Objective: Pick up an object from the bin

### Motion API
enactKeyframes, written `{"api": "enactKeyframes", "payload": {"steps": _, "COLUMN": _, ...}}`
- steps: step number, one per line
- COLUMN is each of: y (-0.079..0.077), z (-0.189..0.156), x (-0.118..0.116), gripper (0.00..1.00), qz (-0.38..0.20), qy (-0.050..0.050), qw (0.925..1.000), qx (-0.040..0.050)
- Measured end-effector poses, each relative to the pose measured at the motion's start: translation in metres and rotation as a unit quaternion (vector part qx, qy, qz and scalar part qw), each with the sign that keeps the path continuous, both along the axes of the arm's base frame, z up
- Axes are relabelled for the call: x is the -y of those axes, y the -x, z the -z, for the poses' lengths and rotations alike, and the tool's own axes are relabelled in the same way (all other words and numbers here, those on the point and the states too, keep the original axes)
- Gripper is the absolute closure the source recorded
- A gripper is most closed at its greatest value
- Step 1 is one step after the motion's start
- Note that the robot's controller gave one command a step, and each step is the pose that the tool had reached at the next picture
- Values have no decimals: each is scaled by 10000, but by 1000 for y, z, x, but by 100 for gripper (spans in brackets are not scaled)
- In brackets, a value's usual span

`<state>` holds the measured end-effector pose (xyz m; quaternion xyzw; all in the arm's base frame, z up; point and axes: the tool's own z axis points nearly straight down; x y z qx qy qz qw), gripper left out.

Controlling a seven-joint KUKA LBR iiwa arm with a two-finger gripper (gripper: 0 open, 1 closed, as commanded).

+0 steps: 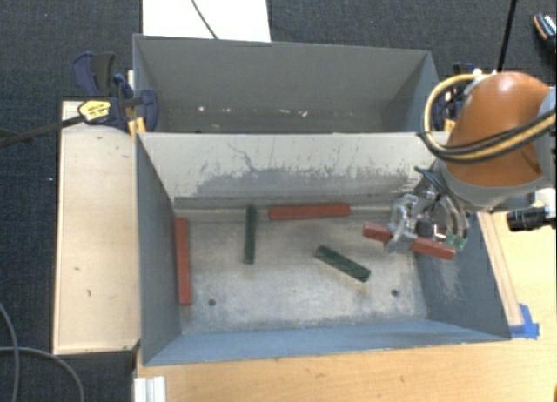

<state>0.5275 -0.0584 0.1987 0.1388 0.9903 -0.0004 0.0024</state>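
My gripper point(403, 237) is low at the right end of the bin floor. Its metal fingers straddle the middle of a short red bar point(376, 234), which lies across them. One end of the bar pokes out to the left and the other end runs right, over the sloping right wall. The gripper looks shut on this bar. A dark green bar point(342, 264) lies slanted on the floor just left of and below the gripper, apart from it.
A red bar point(309, 211) lies along the foot of the back wall. A dark green bar point(250, 235) lies front to back at mid-left, and another red bar point(183, 261) lies along the left wall. The arm's orange cover hangs over the right rim.
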Motion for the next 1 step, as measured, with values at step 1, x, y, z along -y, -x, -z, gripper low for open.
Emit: {"api": "enactKeyframes", "payload": {"steps": 1, "y": -11, "z": -81, "x": 14, "gripper": 100, "qz": -1537, "qy": 12, "qw": 9881, "qx": 24}}
